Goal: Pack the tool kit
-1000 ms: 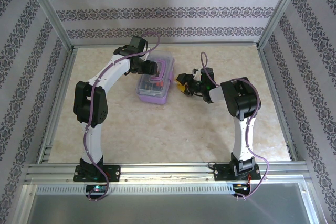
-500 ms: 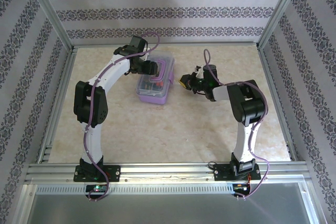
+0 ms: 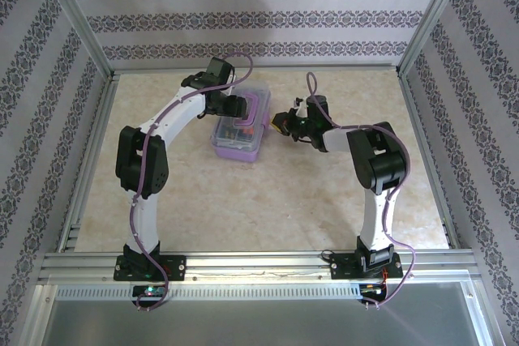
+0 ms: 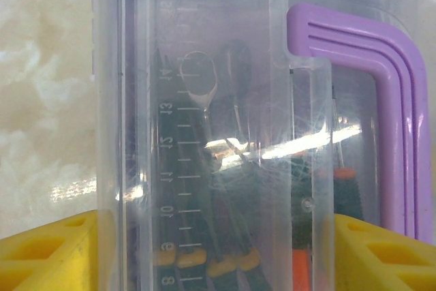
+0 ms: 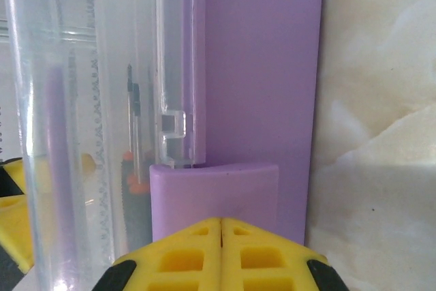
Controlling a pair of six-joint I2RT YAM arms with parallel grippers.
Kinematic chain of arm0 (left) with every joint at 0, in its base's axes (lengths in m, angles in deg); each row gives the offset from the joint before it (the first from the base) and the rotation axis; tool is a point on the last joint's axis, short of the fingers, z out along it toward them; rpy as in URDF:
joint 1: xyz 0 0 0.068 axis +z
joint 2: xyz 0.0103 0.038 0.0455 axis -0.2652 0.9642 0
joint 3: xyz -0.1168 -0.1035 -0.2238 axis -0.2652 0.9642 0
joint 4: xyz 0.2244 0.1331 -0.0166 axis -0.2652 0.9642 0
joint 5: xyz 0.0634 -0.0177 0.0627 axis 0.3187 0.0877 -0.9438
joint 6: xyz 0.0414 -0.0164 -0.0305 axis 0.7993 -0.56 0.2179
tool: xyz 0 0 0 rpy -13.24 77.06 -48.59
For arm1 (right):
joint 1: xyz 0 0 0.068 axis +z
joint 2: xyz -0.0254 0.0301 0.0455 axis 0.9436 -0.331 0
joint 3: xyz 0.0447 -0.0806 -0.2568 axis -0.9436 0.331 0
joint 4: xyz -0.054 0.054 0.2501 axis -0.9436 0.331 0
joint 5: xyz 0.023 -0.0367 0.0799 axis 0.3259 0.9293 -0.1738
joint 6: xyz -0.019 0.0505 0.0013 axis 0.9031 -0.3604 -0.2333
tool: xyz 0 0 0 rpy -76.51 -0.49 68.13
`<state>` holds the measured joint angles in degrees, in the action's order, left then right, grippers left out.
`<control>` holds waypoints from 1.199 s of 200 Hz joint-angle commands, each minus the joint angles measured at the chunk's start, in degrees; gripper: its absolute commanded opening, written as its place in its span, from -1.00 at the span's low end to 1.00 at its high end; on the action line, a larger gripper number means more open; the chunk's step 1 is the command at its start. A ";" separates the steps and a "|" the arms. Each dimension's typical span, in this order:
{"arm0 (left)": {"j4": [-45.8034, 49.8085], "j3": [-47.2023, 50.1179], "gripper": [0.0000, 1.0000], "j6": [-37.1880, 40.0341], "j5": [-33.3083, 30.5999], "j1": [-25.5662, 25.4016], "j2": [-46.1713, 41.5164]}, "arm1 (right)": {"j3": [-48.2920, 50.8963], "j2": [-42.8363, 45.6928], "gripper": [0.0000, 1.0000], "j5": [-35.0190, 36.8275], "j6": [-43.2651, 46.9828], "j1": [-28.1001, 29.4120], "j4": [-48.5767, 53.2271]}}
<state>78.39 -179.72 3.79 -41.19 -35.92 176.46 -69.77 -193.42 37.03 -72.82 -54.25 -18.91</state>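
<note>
Watching my right gripper (image 5: 222, 225) now nearer the tool kit (image 3: 239, 129) on the far-middle table (image 3: 243, 208), fingers pinched together at its lilac latch (image 5: 214, 192), left gripper (image 4: 214, 231) unmoved, fingers wide astride the clear lid (image 4: 204, 100), grip unclear.

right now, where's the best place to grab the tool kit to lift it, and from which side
Probably the tool kit by its long side walls, from straight above: they look flat and parallel. The purple handle seems to lie flat in the lid, hard to pinch.
</note>
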 commanded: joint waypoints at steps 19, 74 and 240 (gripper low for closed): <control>6.92 5.17 -0.32 -2.64 2.49 -1.42 8.76 | -1.96 -3.13 -0.91 -0.48 -1.35 1.30 -1.71; 7.18 4.82 -0.33 -1.94 3.06 -2.15 9.30 | -3.12 -4.45 -0.87 -0.68 -2.41 2.56 -2.50; 7.57 3.87 -0.33 -2.10 3.71 -3.62 8.04 | 6.53 5.88 -0.64 3.18 4.73 -2.16 3.41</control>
<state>78.15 -180.33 3.42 -43.04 -36.35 177.03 -68.22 -194.06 38.45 -73.67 -53.70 -19.10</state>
